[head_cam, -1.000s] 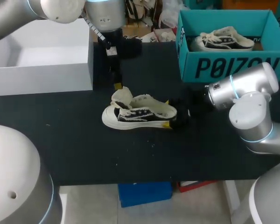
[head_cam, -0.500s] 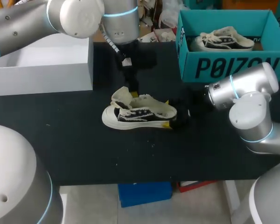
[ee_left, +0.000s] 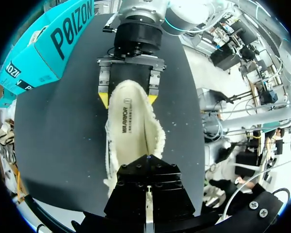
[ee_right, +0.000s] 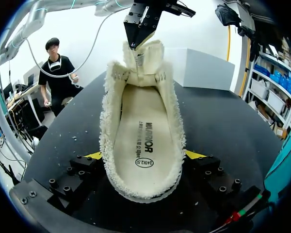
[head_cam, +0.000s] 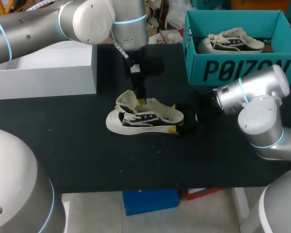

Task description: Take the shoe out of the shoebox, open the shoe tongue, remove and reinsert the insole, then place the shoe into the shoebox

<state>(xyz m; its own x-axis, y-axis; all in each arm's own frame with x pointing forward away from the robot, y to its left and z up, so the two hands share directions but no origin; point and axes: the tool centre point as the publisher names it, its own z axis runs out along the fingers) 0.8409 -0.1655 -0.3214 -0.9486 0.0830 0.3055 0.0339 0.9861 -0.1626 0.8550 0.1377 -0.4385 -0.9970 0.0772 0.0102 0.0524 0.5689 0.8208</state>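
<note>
**Inspector:** Where does the item stand?

**Examiner:** The low black-and-cream canvas shoe with fleece lining rests sole-down on the black table. It is well apart from the teal cardboard shoebox and from the open white box.

**Inspector:** Condition of the grippers?

**Examiner:** The right gripper clamps the heel, with a yellow fingertip pressed against each side. The left gripper hangs over the shoe's throat. Its fingers are drawn together on the heel side of the upright cream tongue.

**Inspector:** Step in hand?

**Examiner:** In my judgement, reaching into the shoe for insole removal. The cream printed insole lies flat inside the shoe, not yet lifted.

**Inspector:** Recommendations?

**Examiner:**
- Hold the heel clamp firm, so the shoe neither slides nor tips when the insole is worked.
- Keep the tongue forward toward the toe, not sideways, so the throat stays clear.
- Use moderate force. Too hard a pull would probably lift the toe off the table.
- Expect the fleece to drag on the insole, so peel the insole from one exposed edge, not straight up.
</note>
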